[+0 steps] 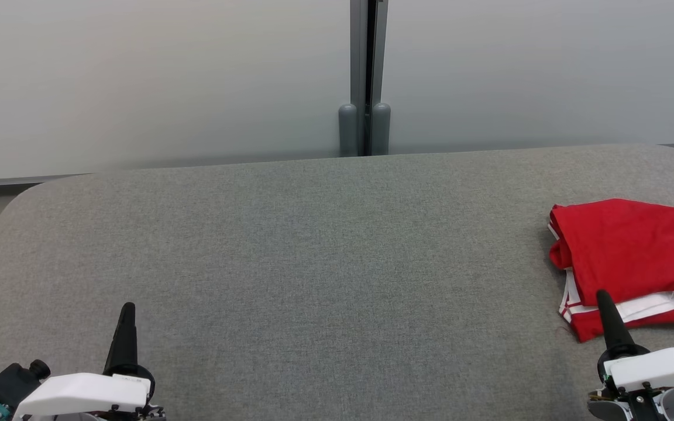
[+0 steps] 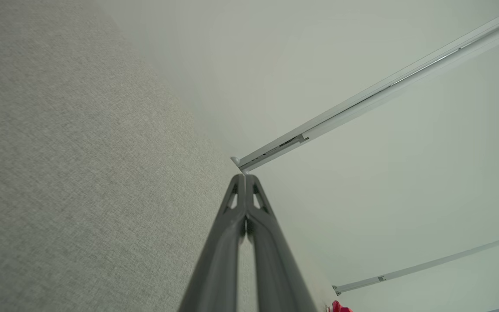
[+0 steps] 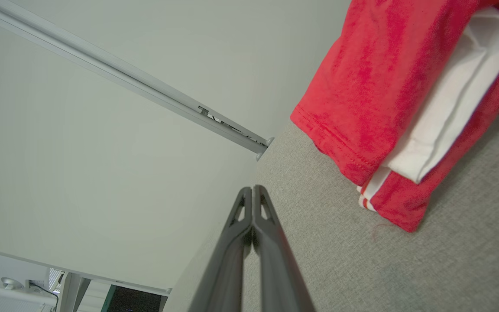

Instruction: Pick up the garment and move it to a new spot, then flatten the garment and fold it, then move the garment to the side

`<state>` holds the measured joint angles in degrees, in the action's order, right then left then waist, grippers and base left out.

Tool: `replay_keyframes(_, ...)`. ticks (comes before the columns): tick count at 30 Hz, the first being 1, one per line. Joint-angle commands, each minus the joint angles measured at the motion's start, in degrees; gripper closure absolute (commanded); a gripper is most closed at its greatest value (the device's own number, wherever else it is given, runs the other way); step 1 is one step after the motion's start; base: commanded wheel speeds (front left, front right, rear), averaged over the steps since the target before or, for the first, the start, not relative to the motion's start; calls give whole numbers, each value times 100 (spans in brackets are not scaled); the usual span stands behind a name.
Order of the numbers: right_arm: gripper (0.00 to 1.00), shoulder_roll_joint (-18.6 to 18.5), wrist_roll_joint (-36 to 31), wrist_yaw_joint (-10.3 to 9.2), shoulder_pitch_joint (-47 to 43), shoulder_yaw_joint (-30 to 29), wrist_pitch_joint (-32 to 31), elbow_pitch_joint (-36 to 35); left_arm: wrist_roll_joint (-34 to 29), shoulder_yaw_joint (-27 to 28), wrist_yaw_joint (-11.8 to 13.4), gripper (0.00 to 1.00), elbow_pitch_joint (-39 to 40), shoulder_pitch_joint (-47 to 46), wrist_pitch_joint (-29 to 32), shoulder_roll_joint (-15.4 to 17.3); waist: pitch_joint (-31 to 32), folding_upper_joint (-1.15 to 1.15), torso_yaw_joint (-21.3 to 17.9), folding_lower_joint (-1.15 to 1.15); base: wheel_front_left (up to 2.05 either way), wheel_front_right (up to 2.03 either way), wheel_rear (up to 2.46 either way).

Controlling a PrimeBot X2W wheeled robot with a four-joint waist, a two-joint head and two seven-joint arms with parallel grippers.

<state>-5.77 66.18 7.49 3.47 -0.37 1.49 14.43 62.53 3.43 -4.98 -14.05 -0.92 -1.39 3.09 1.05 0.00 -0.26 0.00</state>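
The garment (image 1: pixel 623 257) is a red jersey with white trim and a dark number, lying folded at the right edge of the grey padded table (image 1: pixel 313 251). The right wrist view catches its folded corner (image 3: pixel 388 99), with a white layer showing between the red ones. My right gripper (image 1: pixel 604 297) is shut and empty, just in front of the garment's near edge, its tip overlapping the cloth in the head view. In its own wrist view the right gripper (image 3: pixel 253 188) has fingers pressed together, left of the cloth. My left gripper (image 1: pixel 128 306) (image 2: pixel 245 177) is shut and empty at the lower left.
Behind the table stand pale frosted panels with a grey post (image 1: pixel 365 76) at the middle. The table's far edge curves down at both back corners. A sliver of red cloth (image 2: pixel 339 307) shows at the bottom of the left wrist view.
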Motion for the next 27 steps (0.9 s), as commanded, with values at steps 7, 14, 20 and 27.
replay_keyframes(7,100,12,416,1,152,-120,-134,-61,467,78,-69,100,45,-213,125,25,-13,0,3,0,0,0,0)
replay_keyframes(14,100,54,747,1,168,-200,-232,-60,843,114,-102,100,39,-272,228,19,-26,0,6,0,0,0,0)
replay_keyframes(20,100,83,1012,1,193,-254,-321,-60,1153,145,-117,100,34,-312,306,14,-38,0,8,0,0,0,0)
replay_keyframes(27,100,115,1310,1,209,-324,-408,-59,1490,181,-153,100,28,-375,401,9,-51,0,11,0,0,0,0)
